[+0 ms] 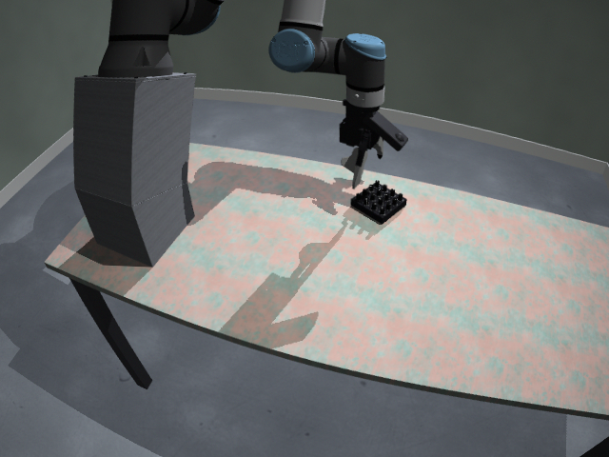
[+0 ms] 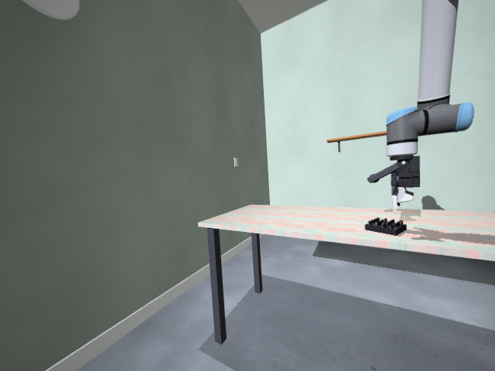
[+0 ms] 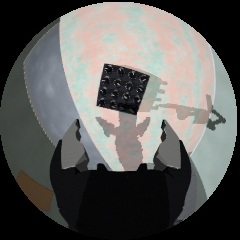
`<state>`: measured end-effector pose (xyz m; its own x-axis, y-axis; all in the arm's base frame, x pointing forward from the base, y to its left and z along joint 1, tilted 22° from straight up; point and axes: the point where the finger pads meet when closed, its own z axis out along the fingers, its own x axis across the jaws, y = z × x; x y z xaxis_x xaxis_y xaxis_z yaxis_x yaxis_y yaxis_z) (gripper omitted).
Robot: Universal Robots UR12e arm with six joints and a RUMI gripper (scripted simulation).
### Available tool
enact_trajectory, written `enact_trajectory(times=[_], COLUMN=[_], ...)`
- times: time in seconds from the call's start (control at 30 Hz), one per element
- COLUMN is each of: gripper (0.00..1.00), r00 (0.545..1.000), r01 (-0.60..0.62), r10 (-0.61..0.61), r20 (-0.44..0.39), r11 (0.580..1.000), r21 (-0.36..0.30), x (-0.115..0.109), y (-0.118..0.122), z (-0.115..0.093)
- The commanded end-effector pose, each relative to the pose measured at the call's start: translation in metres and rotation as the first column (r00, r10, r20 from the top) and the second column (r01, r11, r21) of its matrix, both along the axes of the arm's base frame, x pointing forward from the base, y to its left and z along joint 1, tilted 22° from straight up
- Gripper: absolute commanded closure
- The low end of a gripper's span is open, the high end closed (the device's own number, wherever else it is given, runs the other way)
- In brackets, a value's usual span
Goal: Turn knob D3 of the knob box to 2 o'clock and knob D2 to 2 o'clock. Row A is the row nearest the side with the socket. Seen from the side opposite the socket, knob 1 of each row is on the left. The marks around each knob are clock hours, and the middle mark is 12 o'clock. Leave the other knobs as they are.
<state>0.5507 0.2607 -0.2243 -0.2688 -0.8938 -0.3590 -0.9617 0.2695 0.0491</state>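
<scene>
The knob box [image 1: 376, 201] is a small black square block with a grid of black knobs, lying on the pink and green table top. It also shows in the exterior view [image 2: 385, 226] and in the wrist view [image 3: 123, 89], slightly turned. The single knobs and their marks are too small to read. My gripper [image 1: 363, 169] hangs above the table just beside the box's far left edge, clear of it. It also shows in the exterior view [image 2: 399, 203]. In the wrist view its two fingers stand wide apart with nothing between them.
The robot's grey pedestal [image 1: 132, 162] stands on the table's left end. The table edge runs close behind the box. A wooden rail [image 2: 356, 137] hangs on the far wall.
</scene>
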Motion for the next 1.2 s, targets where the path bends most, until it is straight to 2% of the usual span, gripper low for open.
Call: enact_trajectory(times=[0.0,0.07,0.17,0.47,0.57,0.83,0.87,1.17], gripper=[0.0,0.0,0.0,0.0,0.0,0.0,0.89,0.89], r00=[0.988,0.988,0.965,0.887,0.868,0.858,0.858,0.858], r01=[-0.147,-0.147,-0.246,-0.43,-0.463,-0.478,-0.478,-0.478], r10=[0.147,0.147,0.246,0.433,0.466,0.482,0.482,0.482], r20=[0.051,0.051,0.088,0.158,0.17,0.176,0.176,0.176], r11=[0.989,0.989,0.969,0.901,0.884,0.876,0.876,0.876], r21=[-0.006,-0.006,-0.019,-0.054,-0.063,-0.067,-0.067,-0.067], x=[0.019,0.019,0.032,0.057,0.061,0.063,0.063,0.063], y=[-0.012,-0.012,-0.022,-0.042,-0.046,-0.048,-0.048,-0.048], z=[0.0,0.0,0.0,0.001,0.001,0.001,0.001,0.001])
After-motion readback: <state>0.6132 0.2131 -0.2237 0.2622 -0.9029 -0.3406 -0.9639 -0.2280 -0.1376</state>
